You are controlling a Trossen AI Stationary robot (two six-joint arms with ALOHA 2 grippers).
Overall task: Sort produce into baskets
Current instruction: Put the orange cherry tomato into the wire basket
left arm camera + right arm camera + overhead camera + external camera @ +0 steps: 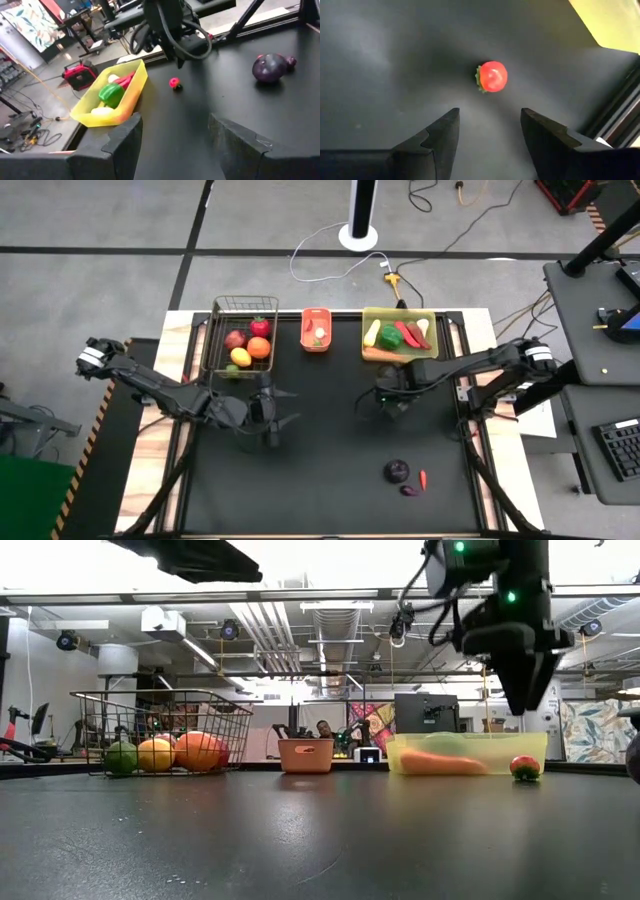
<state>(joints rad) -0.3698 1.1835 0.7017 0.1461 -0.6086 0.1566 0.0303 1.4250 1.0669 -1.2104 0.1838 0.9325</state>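
- We take the black table top (320,480) first: three containers line its far edge, and both dark arms reach in from its side edges.
- Dark wire-mesh basket (240,335), far edge toward the left corner, holds round fruit: red apple, orange, a yellow piece, a green one. We read it as the fruit basket.
- Translucent yellow-green plastic bin (398,334), far edge toward the right corner, holds a green pepper, red chillies, a pale piece and an orange carrot (385,354). The carrot's long axis lies along the bin's near wall. We read it as the vegetable bin.
- Small orange plastic basket (316,330) stands between the two; its contents are too small to name.
- Right gripper (489,131) hangs just in front of the bin, fingers spread and empty, pointing down. We judge it poised for a top-down pick.
- Left gripper (272,420) waits near the wire basket, toward the table's middle, fingers apart, holding nothing.
- Dark purple eggplant (397,471) lies loose toward the near right corner, its long axis running left-to-right.
- Small red chilli (423,478) lies just beside it, long axis running near-to-far.
- Small round red fruit with a green leafy cap (492,76) sits on the table near the right gripper's fingers, not yet between them, cap turned sideways. Probably the next pick.
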